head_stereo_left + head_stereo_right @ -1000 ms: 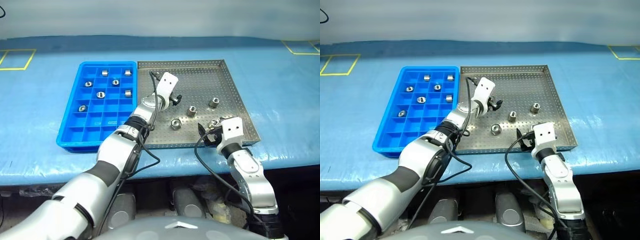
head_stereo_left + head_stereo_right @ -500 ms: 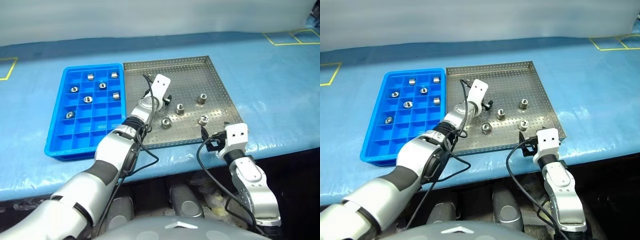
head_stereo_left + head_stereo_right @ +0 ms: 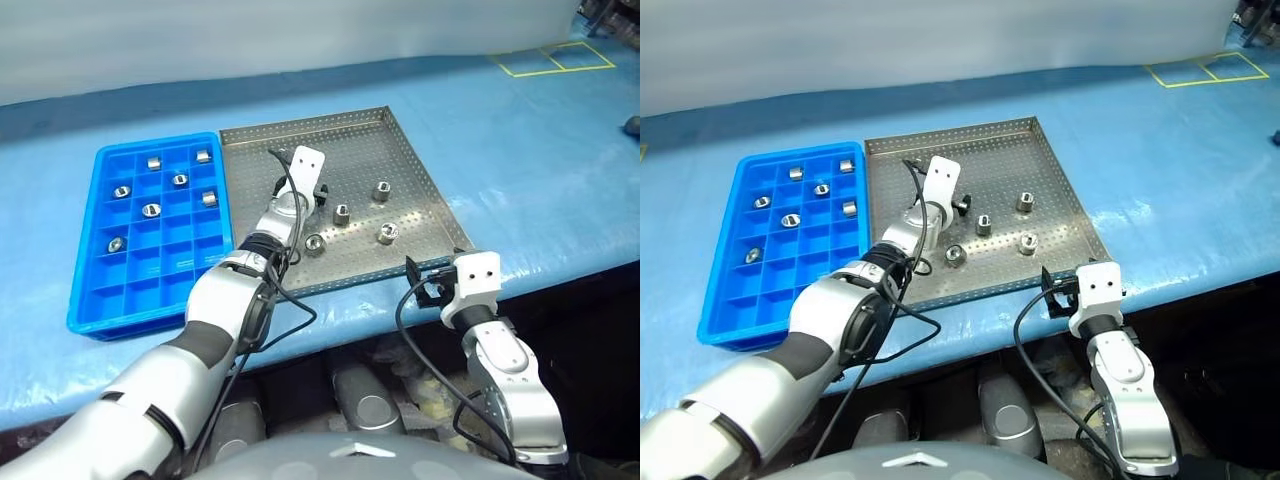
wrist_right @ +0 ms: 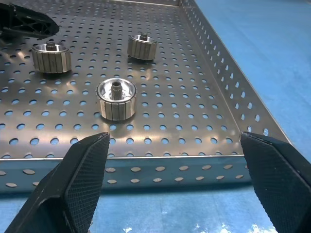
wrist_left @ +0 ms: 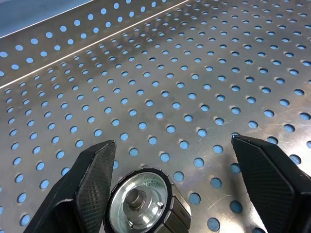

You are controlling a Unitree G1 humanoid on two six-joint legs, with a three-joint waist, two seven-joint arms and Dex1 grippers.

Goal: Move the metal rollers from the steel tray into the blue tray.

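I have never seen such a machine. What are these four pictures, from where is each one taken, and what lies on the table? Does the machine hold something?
This is a humanoid robot with two arms, each ending in a gripper of two black fingers. The two wide pictures come from cameras in its head, looking down over its arms. The two close pictures come from cameras on its wrists, looking along the fingers.

On the blue table covering stand a perforated steel tray and, beside it on the robot's left, a blue tray with small compartments. Six metal rollers lie in the blue tray; four lie on the steel tray.

The left gripper is open over the steel tray, one roller between its fingers but not gripped. The right gripper is open at the tray's near edge. Nothing is held.
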